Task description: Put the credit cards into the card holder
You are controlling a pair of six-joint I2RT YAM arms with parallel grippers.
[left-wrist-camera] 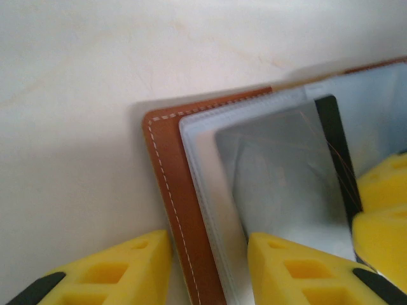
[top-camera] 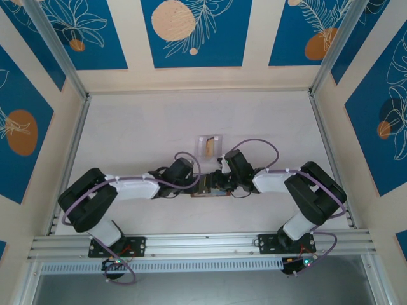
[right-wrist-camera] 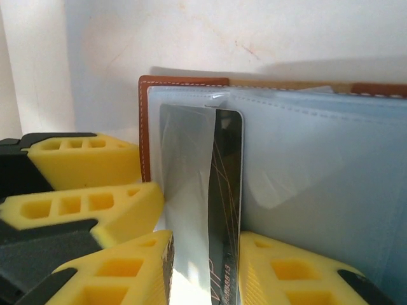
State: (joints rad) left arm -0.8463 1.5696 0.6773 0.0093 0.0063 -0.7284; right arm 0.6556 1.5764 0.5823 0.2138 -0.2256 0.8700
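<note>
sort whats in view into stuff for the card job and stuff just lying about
For the job:
card holder, lying open
dark card, under the open right gripper, mostly in a pocket
tan card, in the clear box
left gripper, straddling the holder's edge

Lying about:
clear box itself, beyond the holder
table

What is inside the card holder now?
A dark card rests mostly in a clear pocket, between the right pincer's fingers. Glare and the card hide whether others lie beneath.
</note>
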